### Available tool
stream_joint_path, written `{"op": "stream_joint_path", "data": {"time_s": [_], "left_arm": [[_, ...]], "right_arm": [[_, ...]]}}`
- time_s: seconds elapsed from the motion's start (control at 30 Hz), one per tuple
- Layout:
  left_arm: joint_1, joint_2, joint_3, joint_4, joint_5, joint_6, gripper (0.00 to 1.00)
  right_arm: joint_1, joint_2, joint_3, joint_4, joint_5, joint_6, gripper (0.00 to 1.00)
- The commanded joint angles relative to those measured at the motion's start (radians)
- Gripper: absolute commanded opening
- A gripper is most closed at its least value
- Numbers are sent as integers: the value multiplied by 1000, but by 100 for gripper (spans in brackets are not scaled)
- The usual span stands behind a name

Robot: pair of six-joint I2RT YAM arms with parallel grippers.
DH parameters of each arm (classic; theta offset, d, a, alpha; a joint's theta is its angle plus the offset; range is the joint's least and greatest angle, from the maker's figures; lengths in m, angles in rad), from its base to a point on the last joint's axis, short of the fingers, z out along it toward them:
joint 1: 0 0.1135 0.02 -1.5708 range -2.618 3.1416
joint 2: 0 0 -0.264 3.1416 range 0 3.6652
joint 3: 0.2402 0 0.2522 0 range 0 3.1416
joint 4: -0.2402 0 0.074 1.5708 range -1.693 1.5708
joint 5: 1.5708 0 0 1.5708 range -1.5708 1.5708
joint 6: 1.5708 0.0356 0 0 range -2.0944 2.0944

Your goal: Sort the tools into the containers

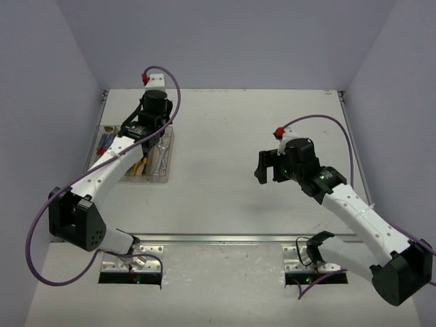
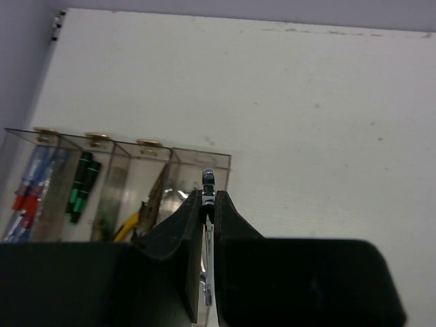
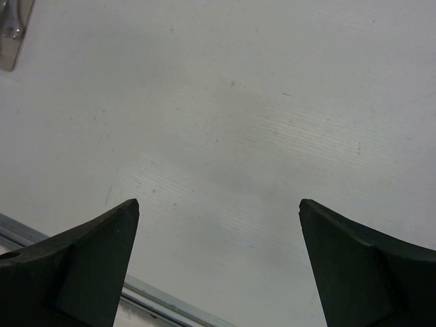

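Four joined clear bins (image 1: 165,178) stand at the left of the table. In the left wrist view, from left to right, they hold blue and red screwdrivers (image 2: 27,199), green and black screwdrivers (image 2: 82,187), yellow-handled pliers (image 2: 129,226) and silver wrenches (image 2: 178,197). My left gripper (image 2: 209,195) is shut on a silver wrench (image 2: 208,178), held edge-on above the rightmost bin (image 2: 221,163). In the top view the left gripper (image 1: 151,138) hangs over the bins. My right gripper (image 1: 267,167) is open and empty over bare table, and its fingertips (image 3: 129,208) stand wide apart.
A metal rail (image 1: 225,238) runs across the table near the arm bases and shows in the right wrist view (image 3: 157,296). A small silver-grey thing (image 3: 10,30) sits at the top left corner of that view. Purple walls enclose the table.
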Motion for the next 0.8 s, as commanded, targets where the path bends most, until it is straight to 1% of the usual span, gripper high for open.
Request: {"op": "stream_joint_path", "data": {"time_s": [0.0,0.03,0.1,0.13,0.17,0.23,0.33,0.4,0.5,0.63,0.7,0.73,0.77], "left_arm": [[58,58,27,71,-151,312,0],[65,76,26,80,-165,311,0],[95,128,16,89,-137,285,0],[113,170,4,95,-97,276,0],[121,218,6,92,-86,260,0],[125,297,21,67,-71,248,0],[125,380,54,2,-1,201,0],[126,382,50,1,52,175,0],[125,377,51,1,88,168,0],[126,356,68,-28,101,167,0],[126,356,81,-44,119,166,3],[126,357,83,-63,121,166,13],[126,372,104,-103,127,140,18]], "right_arm": [[-42,-7,-41,2,28,-34,99],[-44,-7,-42,3,26,-34,99],[-69,-7,-64,10,11,-36,99],[-73,-8,-70,16,7,-36,99],[-79,-9,-77,27,0,-38,99],[-86,-7,-85,36,-17,-40,99],[-87,-8,-86,39,-25,-40,99],[-89,-7,-87,40,-25,-42,99],[-89,-7,-87,40,-27,-40,99],[-89,-1,-89,47,-55,-40,99],[-89,4,-89,47,-60,-40,99],[-89,3,-89,47,-61,-40,99],[-89,0,-89,48,-62,-40,99]]}}
